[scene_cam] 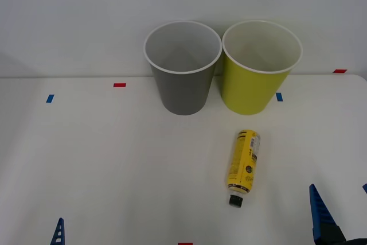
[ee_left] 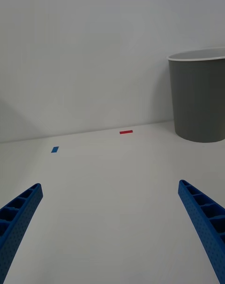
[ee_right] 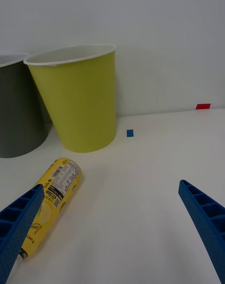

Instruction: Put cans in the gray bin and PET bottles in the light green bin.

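**Bottle down on the counter, both grippers wide and empty**

The bottle [scene_cam: 243,165] lies flat on the white counter [scene_cam: 114,164], cap toward the robot, base pointing back at the green bin [scene_cam: 261,68]. It sits well clear of both bins, in front of the green one and a touch toward the gray bin [scene_cam: 183,68]. No cans anywhere on show.

The right gripper [ee_right: 110,227] is moving, well above the counter, at the near edge, off to the bottle's right, fingers [ee_right: 206,218] spread wide with nothing between them. From its wrist camera the bottle lies by one finger rather than in the gap, so the approach is not lined up yet. The left gripper [ee_left: 110,227] is parked at the near left, fingers just as wide, holding nothing, looking out over bare counter toward the gray bin.

Now the hazards. That bottle is round and lying on its side: a finger clipping it off-centre could send it rolling, likely away across the counter. It also lies at a slight slant to the robot, so fingers closing along its length instead of across it would probably slip off. The label looks glossy, which may mean a slick grip. And the bins stand side by side, rims all but touching, so a sloppy release could drop the bottle in gray, or knock a light bin over.

The bins themselves: both upright by the back wall, white inside. What can be seen of each interior looks empty; the gray one's floor is bare, the green one's floor is only partly visible.
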`<act>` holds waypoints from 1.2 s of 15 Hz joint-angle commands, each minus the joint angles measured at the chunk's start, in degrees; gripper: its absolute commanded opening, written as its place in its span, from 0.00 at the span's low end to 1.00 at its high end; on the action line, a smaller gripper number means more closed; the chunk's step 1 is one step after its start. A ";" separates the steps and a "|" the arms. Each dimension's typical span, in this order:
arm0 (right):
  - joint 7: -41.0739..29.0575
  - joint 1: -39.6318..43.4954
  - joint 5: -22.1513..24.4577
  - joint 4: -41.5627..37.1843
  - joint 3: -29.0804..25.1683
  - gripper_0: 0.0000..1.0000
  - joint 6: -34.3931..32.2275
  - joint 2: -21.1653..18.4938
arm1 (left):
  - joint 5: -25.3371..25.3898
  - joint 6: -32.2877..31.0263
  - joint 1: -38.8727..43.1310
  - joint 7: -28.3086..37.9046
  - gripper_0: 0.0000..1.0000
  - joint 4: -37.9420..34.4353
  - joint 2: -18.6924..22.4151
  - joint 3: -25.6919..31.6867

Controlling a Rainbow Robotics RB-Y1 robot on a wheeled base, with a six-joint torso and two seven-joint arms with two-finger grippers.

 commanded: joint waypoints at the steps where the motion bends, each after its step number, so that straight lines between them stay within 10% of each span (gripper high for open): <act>1: -0.27 -3.22 -0.90 -4.01 -0.65 1.00 11.14 0.80 | 0.00 0.00 0.00 0.00 1.00 0.00 0.00 0.00; 12: -13.27 -16.05 0.42 -12.71 -3.20 1.00 44.89 2.56 | 0.00 0.00 0.00 0.00 1.00 0.00 0.00 0.00; 18: -27.42 -24.40 9.03 -17.37 -2.32 1.00 66.87 1.86 | 0.00 0.00 0.00 0.00 1.00 0.00 0.00 0.00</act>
